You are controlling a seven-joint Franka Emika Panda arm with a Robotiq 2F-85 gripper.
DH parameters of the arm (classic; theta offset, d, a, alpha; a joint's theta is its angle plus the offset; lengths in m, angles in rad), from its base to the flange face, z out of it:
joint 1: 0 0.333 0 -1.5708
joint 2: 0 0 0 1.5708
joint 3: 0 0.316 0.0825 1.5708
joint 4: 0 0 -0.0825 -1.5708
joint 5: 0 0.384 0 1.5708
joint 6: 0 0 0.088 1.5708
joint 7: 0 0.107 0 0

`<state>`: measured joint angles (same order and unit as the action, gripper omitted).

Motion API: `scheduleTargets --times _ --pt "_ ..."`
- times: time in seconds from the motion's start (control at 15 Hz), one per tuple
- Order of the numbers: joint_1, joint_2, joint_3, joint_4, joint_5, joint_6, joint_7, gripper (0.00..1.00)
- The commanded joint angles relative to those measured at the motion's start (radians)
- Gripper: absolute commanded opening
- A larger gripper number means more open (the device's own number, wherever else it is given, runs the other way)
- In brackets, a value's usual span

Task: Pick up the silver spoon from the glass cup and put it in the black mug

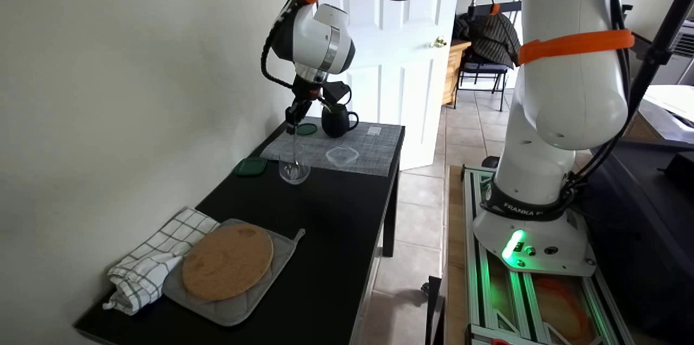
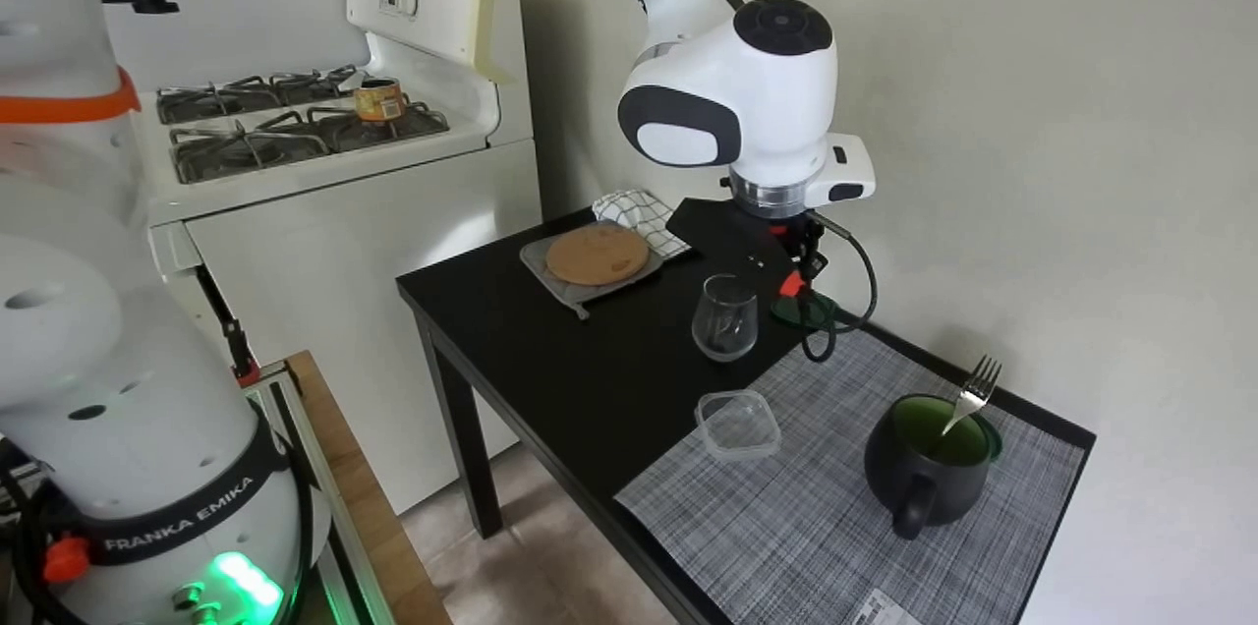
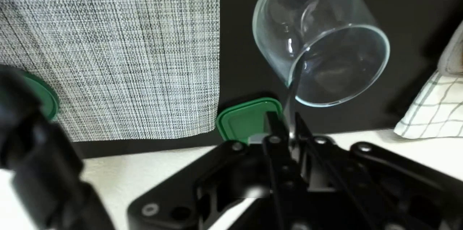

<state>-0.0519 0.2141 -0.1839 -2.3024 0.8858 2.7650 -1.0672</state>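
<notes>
Wrist view: my tool (image 3: 287,123), its two fingers (image 3: 274,128) nearly together, is gripping one silver spoon (image 3: 296,78) by the handle; the spoon is crossing the rim of one clear glass cup (image 3: 322,31), lower end sitting inside the cup. In an exterior view the handle is running nearly upright from cup to tool. In both exterior views the cup is standing upright on the black counter (image 1: 320,231), just beyond the edge of one grey woven placemat (image 2: 678,502); one squarish green lid (image 1: 250,166) is lying near it. One black mug (image 2: 919,487), green within, is standing on the placemat, apart from my tool, and is holding one fork (image 2: 968,401), tines up. One round green lid (image 1: 307,129) is lying near the mug; one low clear container (image 2: 737,424) is resting at the placemat's edge. One round tan board (image 1: 230,261) is lying on one grey pot holder (image 1: 227,313), one checked cloth (image 1: 157,263) just beside.
</notes>
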Motion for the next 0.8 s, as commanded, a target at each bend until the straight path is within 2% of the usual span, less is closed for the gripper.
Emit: scheduleTargets --times 0.0,0.2,0.47,0.73 --pt "0.001 -0.006 -0.012 -0.007 -0.027 0.020 -0.005 0.00" --pt "0.016 -0.031 -0.039 -0.032 -0.109 -0.002 0.061 0.02" --pt "0.038 -0.102 -0.079 -0.081 -0.282 -0.036 0.192 0.02" --pt "0.038 -0.205 -0.071 -0.136 -0.356 -0.087 0.256 0.02"
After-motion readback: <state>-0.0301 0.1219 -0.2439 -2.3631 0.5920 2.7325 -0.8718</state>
